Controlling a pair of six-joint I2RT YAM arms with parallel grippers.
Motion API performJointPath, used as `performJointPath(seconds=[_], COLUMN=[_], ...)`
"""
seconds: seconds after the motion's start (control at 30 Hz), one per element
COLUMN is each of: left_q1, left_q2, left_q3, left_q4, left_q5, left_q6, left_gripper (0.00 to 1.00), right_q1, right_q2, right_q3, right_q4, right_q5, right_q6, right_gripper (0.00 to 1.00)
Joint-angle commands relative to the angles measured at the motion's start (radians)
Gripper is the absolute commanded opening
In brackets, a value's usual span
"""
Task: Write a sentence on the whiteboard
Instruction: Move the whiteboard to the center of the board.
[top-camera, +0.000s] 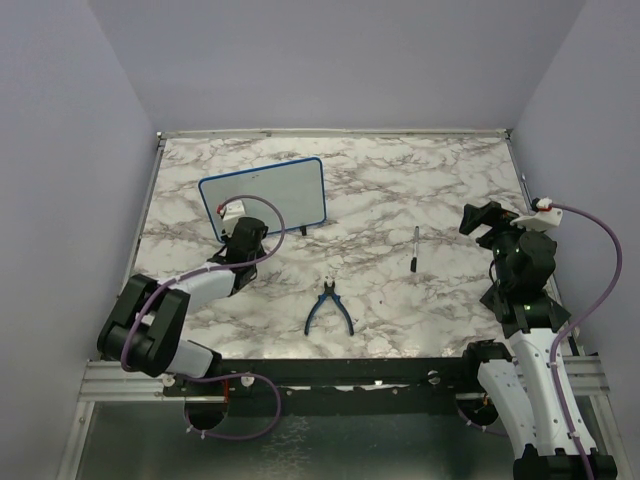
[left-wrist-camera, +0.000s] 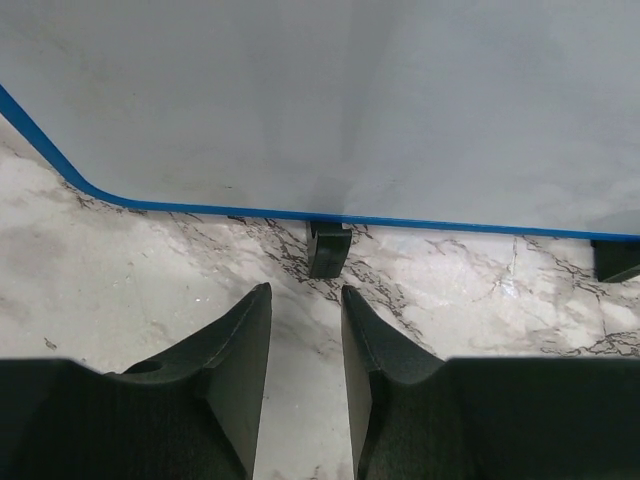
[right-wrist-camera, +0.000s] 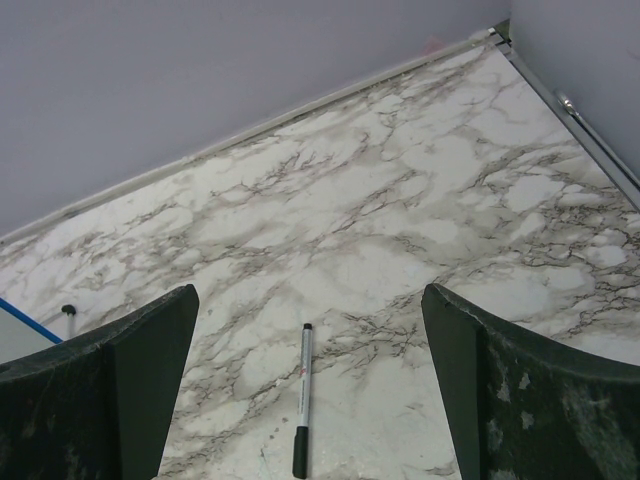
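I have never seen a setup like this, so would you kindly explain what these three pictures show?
These are two robot arms at the near edge of a marble table. One picture looks down from above; the other two come from cameras on each wrist. The left gripper, partly open and empty, faces the bottom edge of a blue-framed whiteboard standing on small black feet. No writing shows on the board. The right gripper is wide open and empty, above a black marker lying on the table. Blue-handled pliers lie near the middle.
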Motion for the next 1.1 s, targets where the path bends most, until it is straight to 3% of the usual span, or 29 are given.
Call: performJointPath(seconds=[0.0,0.67,1.07], left_q1=[-0.003,-0.004,-0.006], left_q2=[0.028,0.139,0.152], left_q3=[0.001,0.062,0.070], left_q4=[0.042,0.087,0.120], left_q5=[-0.029,-0.059,-0.094], left_q6=[-0.010,0.015,0.043], left_gripper=[0.35,0.31,0.34], right_q1=[-0.003,-0.003,-0.003], right_q2=[-0.008,-0.004,0.006], right_q3=[-0.016,-0.017,-0.019], right_q4=[0.018,0.019,0.023], right_q5=[-0.019,-0.023,-0.029], right_q6=[0.005,0.006,0.006], right_gripper=[0.98,0.98,0.98])
